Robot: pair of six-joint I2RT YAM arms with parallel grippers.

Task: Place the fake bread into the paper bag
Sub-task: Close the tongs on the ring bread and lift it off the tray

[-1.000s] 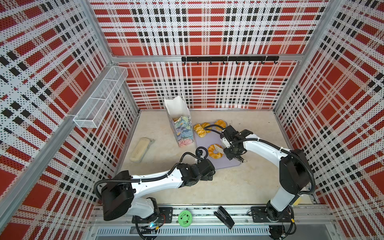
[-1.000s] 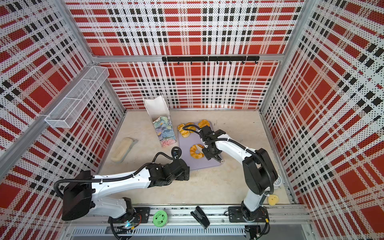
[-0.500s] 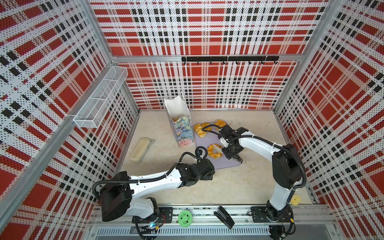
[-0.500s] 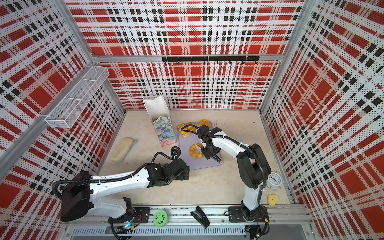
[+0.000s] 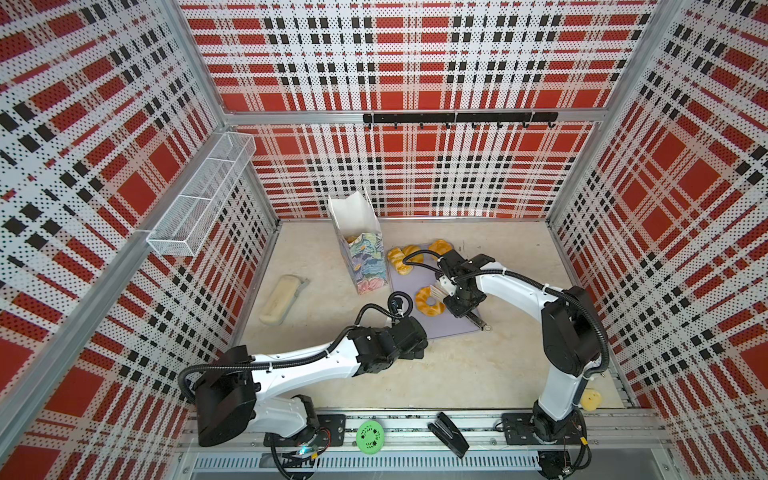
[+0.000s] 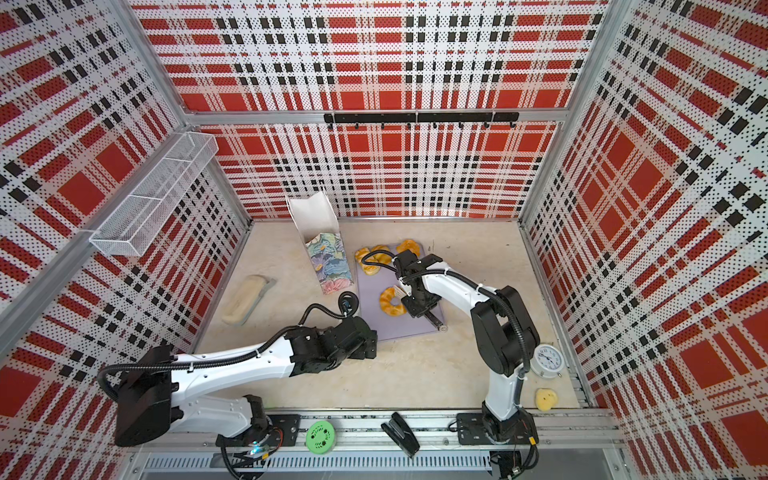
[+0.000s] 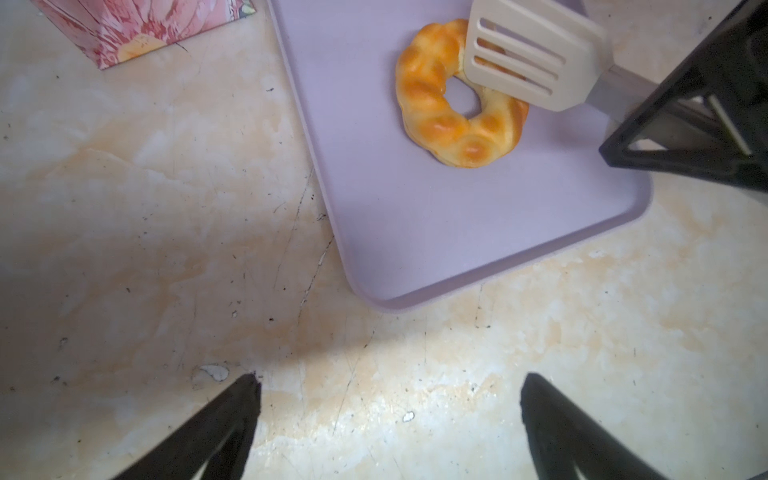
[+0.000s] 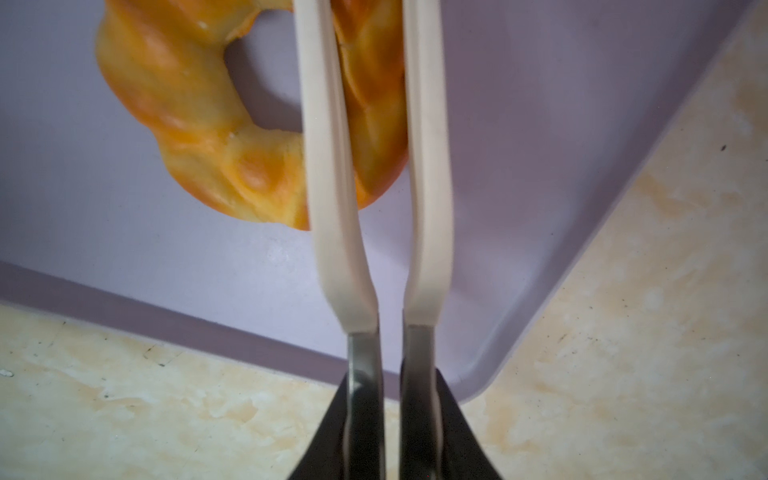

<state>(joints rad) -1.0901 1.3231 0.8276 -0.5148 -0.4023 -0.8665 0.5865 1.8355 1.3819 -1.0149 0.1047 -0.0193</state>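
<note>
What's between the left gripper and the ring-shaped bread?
Only bare table, then the empty corner of the purple tray, shown in the left wrist view.

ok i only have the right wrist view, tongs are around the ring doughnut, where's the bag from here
observer: The paper bag stands upright beside the purple tray's left edge in both top views, mouth open.
operator: and where's the other arm
observer: The left gripper is open and empty, over bare table just off the tray's near corner.
operator: any more bread after this one
observer: Yes, several more pastries lie clustered at the tray's far end, beyond the tongs.
</note>
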